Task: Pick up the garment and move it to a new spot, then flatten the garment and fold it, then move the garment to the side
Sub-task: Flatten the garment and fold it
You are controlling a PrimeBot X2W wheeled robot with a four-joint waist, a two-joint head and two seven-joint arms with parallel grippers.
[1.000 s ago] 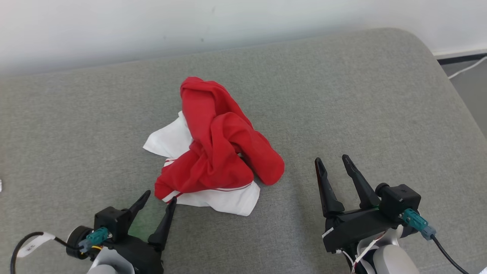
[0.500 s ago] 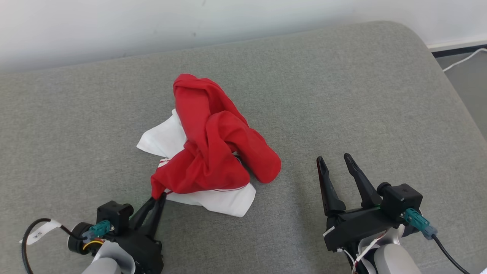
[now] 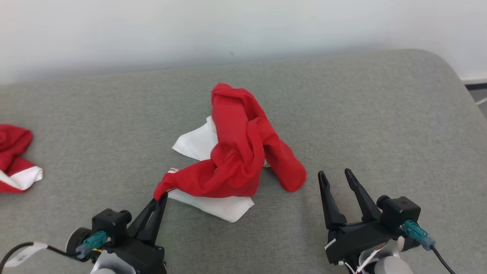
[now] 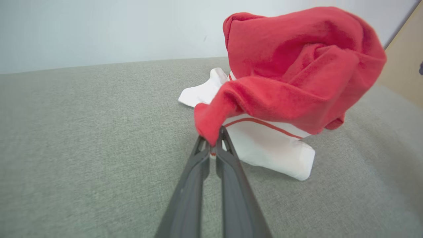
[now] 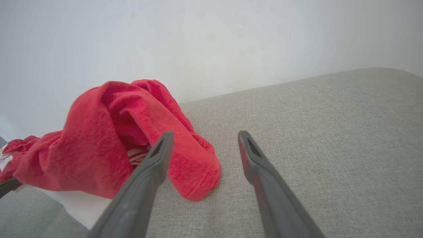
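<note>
Left gripper (image 3: 163,195): clenched; the two dark fingers lie pressed together and grasp a red corner of the garment (image 3: 236,160) right at their tips.
Right gripper (image 3: 335,173): released; its fingers stand wide apart with nothing between them, and bare grey cushion (image 3: 380,114) shows in the gap.
Garment, place: a crumpled red and white heap lying on the cushion. It is ahead of the left jaws and a little to their right, and off the left side of the right jaws.
Garment, pinched corner: a narrow red point drawn out from the heap to the left fingertips. In the left wrist view a thin red stripe on white runs just beyond it.
Garment, white part: one flap lies flat on the cushion just past the left jaws and under the red folds. Another white flap shows at the heap's far side.
Garment, red lobe: a rounded end close to the right gripper's left finger. The head view shows a strip of cushion between them.
Second cloth (image 3: 15,152): red with a white edge, well off to the left of the left jaws, at the edge of the head view.
Wall (image 3: 228,26): pale, rising beyond the cushion's far edge, ahead of both pairs of jaws.
</note>
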